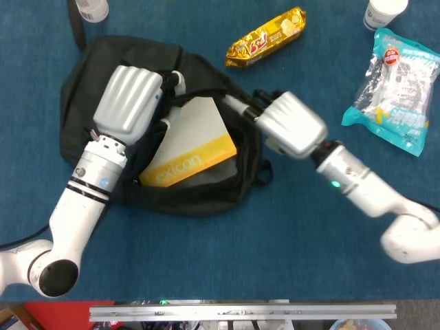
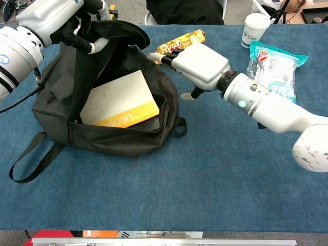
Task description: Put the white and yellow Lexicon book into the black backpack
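A blue cloth-covered surface (image 1: 206, 261) is filling both views, and I am working over it with two white arms.

The black backpack (image 1: 89, 89) is lying on the left part of the surface with its mouth gaping toward me. The white and yellow Lexicon book (image 1: 194, 144) is resting flat inside that opening, its yellow band nearest the front lip, one corner sitting close to the right rim.

My left hand (image 1: 130, 100) is gripping the backpack's upper flap and holding it up, so the mouth is standing wide. My right hand (image 2: 201, 64) is hovering just beside the bag's right rim, empty, its fingers (image 2: 164, 58) spread and pointing toward the opening. The book is lying below and to the left of those fingers, apart from them, with the rim of the bag between.

I judge the book to be essentially in, so the step in hand is clearing my right hand away. To do it well, I should be keeping the fingers above the rim and the small strap loop at the bag's right edge, and keeping the flap raised until the right hand is well clear.

Off to the right, a teal snack bag (image 1: 399, 89) and a paper cup (image 1: 382, 12) are lying well apart from the backpack, with a gold wrapped bar much closer to it.
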Controlling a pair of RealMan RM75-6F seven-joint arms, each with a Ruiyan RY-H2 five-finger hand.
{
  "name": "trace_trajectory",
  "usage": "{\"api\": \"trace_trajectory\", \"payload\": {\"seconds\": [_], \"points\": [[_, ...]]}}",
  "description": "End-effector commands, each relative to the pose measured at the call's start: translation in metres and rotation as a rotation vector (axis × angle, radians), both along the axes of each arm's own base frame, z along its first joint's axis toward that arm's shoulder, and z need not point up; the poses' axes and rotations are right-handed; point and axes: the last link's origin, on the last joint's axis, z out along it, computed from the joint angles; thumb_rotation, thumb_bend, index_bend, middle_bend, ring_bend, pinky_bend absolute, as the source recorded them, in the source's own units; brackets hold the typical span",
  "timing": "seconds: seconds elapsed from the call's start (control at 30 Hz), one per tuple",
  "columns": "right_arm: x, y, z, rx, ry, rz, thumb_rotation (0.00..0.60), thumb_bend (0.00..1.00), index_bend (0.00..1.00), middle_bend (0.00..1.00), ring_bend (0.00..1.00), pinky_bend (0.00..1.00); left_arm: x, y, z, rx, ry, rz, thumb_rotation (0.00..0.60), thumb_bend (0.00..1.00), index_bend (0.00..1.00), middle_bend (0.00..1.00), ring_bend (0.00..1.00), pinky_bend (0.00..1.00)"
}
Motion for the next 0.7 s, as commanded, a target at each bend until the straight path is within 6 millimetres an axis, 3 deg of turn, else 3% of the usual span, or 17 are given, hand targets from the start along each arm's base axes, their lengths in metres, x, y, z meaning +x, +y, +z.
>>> {"api": "trace_trajectory", "payload": {"seconds": [0.03, 0.13, 0.27, 0.47, 0.7], "points": [[-0.016, 0.002, 0.027, -0.038, -0.003, -0.025, 0.600, 0.13, 0.00, 0.26, 0.26, 0.52, 0.000, -0.005, -0.005, -0.061, 0.015, -0.001, 0.600, 0.41, 0.56, 0.67, 0.72, 0.97], [-0.031, 0.000, 0.053, -0.083, -0.021, -0.066, 0.600, 0.13, 0.00, 0.28, 0.26, 0.52, 0.001, -0.010, -0.008, -0.135, 0.034, -0.014, 0.600, 0.41, 0.43, 0.56, 0.60, 0.87], [-0.048, -0.006, 0.081, -0.151, -0.018, -0.112, 0.600, 0.13, 0.00, 0.29, 0.27, 0.52, 0.003, -0.017, -0.013, -0.242, 0.044, -0.013, 0.600, 0.34, 0.20, 0.33, 0.35, 0.55], [-0.069, -0.008, 0.107, -0.208, 0.000, -0.174, 0.600, 0.13, 0.00, 0.29, 0.27, 0.52, 0.008, -0.020, -0.019, -0.311, 0.073, -0.024, 0.600, 0.21, 0.00, 0.12, 0.09, 0.20], [-0.088, -0.010, 0.126, -0.251, 0.005, -0.233, 0.600, 0.13, 0.00, 0.29, 0.27, 0.52, 0.007, -0.029, -0.024, -0.418, 0.056, 0.001, 0.600, 0.20, 0.00, 0.12, 0.06, 0.17]]}}
